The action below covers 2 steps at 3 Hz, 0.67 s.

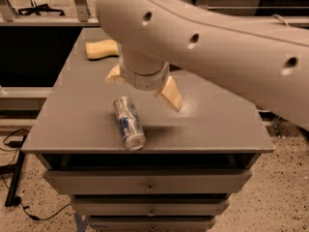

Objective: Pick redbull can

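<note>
The redbull can (129, 123), slim and silver with blue panels, lies on its side near the front edge of the grey table (212, 124), one round end toward me. My gripper (143, 88) hangs just above and behind the can's far end. Its two tan fingers (170, 94) are spread apart, one at the left and one at the right of the wrist, with nothing between them. My big white arm crosses the upper part of the view and hides the back right of the table.
A yellow sponge (102, 49) lies at the back left of the table. Drawers (149, 185) run below the table's front edge. A black cable lies on the speckled floor at the lower left (19, 197). The snack bag is hidden behind the arm.
</note>
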Each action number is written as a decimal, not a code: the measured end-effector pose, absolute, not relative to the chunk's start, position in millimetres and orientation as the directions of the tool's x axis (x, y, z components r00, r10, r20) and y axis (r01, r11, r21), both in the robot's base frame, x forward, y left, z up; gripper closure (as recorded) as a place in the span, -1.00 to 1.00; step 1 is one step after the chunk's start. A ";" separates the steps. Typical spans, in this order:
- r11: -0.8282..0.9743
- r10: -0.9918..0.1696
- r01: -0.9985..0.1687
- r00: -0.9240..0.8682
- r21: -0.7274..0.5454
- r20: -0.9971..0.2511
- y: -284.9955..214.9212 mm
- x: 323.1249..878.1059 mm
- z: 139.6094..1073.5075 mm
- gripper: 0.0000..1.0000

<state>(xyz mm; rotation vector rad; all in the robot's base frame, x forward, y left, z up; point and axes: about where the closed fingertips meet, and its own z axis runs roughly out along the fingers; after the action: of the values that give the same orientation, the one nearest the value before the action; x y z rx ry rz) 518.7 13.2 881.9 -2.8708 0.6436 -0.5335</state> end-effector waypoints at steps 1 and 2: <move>-0.930 -0.367 -0.344 0.863 -0.126 0.347 16.5 525.6 867.8 -1.00; -0.943 -0.322 -0.333 0.892 -0.022 0.317 16.7 519.2 844.5 -1.00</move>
<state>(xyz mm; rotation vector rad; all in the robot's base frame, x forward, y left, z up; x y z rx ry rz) 519.2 16.7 844.5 -3.0880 0.5343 -0.5092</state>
